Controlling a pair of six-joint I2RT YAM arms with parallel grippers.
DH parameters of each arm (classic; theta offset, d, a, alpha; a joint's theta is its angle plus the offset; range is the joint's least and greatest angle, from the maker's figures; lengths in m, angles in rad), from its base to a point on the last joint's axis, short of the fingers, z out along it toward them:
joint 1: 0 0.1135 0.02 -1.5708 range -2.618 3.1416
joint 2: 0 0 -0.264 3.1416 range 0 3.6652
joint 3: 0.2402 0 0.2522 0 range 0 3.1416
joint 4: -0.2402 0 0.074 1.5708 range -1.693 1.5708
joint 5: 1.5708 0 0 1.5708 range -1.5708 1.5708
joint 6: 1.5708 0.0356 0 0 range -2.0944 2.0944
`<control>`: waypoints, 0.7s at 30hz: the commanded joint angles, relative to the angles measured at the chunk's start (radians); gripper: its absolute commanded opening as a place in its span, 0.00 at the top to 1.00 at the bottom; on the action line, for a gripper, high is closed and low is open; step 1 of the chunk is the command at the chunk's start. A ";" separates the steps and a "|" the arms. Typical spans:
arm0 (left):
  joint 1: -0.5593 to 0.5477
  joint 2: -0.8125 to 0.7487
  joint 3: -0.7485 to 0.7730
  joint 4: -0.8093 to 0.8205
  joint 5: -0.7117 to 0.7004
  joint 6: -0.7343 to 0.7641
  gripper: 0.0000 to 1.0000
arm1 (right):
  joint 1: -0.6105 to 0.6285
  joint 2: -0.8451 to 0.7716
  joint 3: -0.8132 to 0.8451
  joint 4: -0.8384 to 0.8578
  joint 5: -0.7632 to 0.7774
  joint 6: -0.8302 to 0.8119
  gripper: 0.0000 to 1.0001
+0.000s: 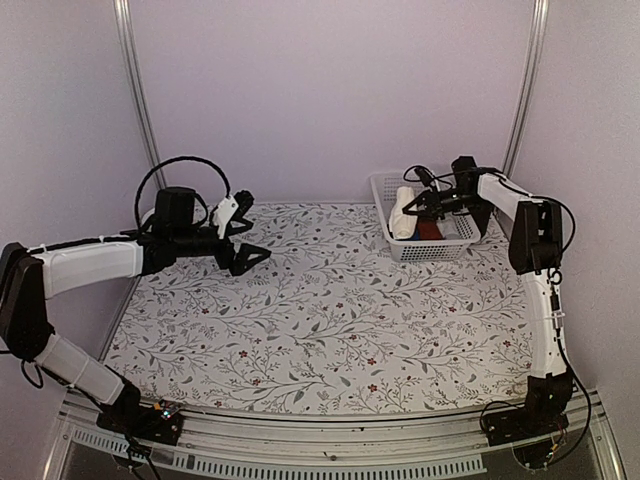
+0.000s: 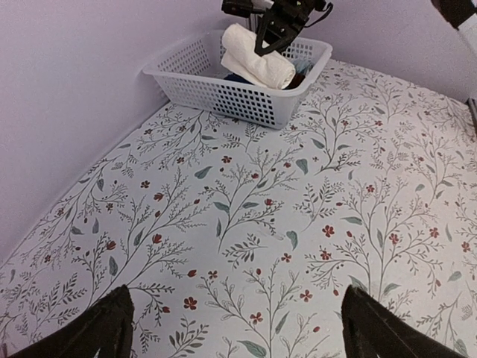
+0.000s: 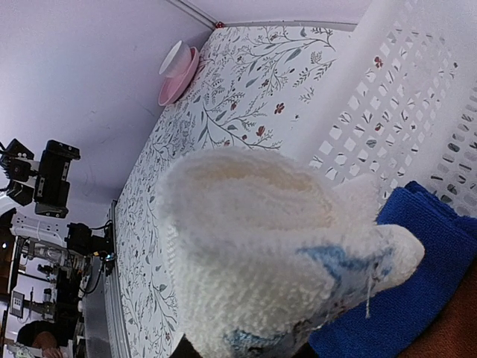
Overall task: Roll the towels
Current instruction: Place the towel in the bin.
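The left arm (image 1: 90, 262) goes from its base out to the left, bends sharply at the elbow, and its forearm runs almost level toward the middle. The left gripper (image 1: 244, 232) hangs in the air with the jaws wide apart; in the left wrist view its two dark fingers (image 2: 104, 332) stand far from each other. The right arm (image 1: 535, 240) rises along the right side, bends at the elbow, and reaches to the left at the far end. The right gripper (image 1: 425, 205) is closed on a cream towel (image 1: 402, 215).
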 commanded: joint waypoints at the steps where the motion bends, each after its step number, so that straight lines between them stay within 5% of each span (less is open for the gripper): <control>1: -0.012 0.018 0.002 -0.019 -0.009 0.008 0.03 | -0.034 0.048 0.030 0.039 -0.053 0.045 0.84; 8: -0.016 0.042 0.009 -0.022 -0.019 0.006 0.03 | -0.040 0.083 0.029 -0.005 0.059 0.034 0.82; 21: -0.024 0.074 0.025 -0.046 -0.039 0.003 0.03 | -0.043 0.052 0.029 -0.045 0.362 0.064 0.64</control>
